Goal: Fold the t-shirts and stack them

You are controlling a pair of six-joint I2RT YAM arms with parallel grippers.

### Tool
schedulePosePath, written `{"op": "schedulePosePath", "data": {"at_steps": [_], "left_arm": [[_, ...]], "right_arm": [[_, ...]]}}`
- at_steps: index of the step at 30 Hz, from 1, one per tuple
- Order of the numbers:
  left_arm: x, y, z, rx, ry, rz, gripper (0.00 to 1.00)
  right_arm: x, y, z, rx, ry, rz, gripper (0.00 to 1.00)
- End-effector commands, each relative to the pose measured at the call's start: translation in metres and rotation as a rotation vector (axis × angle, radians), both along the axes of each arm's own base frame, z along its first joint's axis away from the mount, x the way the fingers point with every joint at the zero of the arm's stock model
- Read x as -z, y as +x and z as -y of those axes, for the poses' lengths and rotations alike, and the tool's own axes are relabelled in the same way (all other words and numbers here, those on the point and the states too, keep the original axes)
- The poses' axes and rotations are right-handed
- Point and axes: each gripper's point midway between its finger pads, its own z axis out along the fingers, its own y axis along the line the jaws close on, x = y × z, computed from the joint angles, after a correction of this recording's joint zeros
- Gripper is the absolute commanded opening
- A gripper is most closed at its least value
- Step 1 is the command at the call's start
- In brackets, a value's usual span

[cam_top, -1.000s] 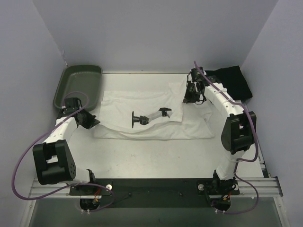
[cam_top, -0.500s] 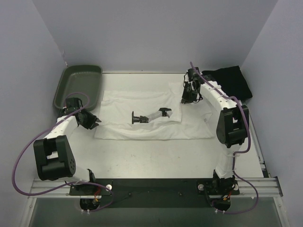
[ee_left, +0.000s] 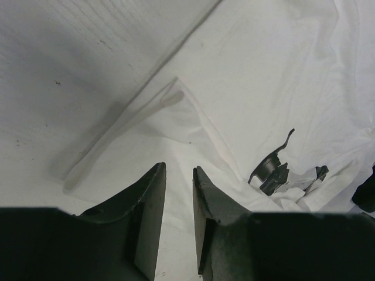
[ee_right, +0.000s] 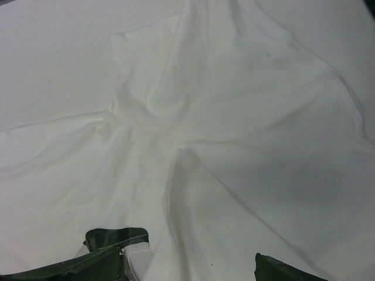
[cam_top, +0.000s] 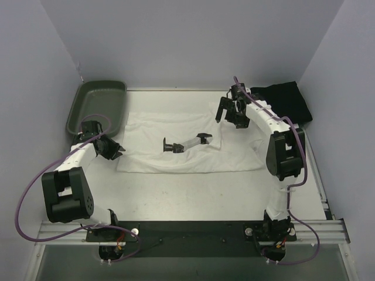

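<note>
Holds the left hand (ee_left: 179, 172) only a slit open, with nothing between the fingers (ee_left: 146, 199); hangs it low at the left edge of the white t-shirt (cam_top: 187, 155), with a thin folded corner of cloth just ahead. Holds the right hand (cam_top: 229, 113) spread wide and empty, above the far right part of that shirt, where a flap lies doubled back toward the middle.

Has the shirt laid across the middle of the desk (cam_top: 193, 193), long axis running left to right, parallel to the near edge; gives no clear sight of neck or hem, so cannot tell which end points where. Shows it white and softly creased; rumpled most under the right hand, flatter along the near side. Carries near its middle a small black-and-grey picture (cam_top: 186, 143), printed on the cloth.

Has the black t-shirt (cam_top: 287, 100) folded flat in the far right corner, just beyond the right arm; has the dark green tray (cam_top: 96, 108) at the far left corner, near the white shirt's far left end.
</note>
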Motion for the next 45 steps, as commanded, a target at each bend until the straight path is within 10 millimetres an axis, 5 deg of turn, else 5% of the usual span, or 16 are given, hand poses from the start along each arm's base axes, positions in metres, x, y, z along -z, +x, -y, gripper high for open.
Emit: {"op": "schedulePosePath", "data": {"at_steps": [1, 9, 15, 24, 45], "left_arm": [[-0.016, 0.012, -0.004, 0.000, 0.017, 0.079, 0.35], [-0.020, 0.018, 0.006, 0.042, 0.032, 0.087, 0.32], [-0.026, 0.021, 0.018, 0.074, 0.058, 0.091, 0.31], [-0.024, 0.019, 0.019, 0.082, 0.060, 0.091, 0.31], [-0.023, 0.018, 0.019, 0.081, 0.044, 0.090, 0.30]], "right_arm": [[-0.055, -0.012, 0.010, 0.022, -0.020, 0.135, 1.00], [-0.068, -0.084, -0.036, -0.100, 0.062, 0.118, 1.00], [-0.025, -0.111, -0.062, -0.137, 0.072, 0.039, 1.00], [0.015, -0.110, -0.069, -0.119, 0.090, 0.014, 1.00], [0.038, -0.105, -0.074, -0.100, 0.100, -0.039, 1.00]]}}
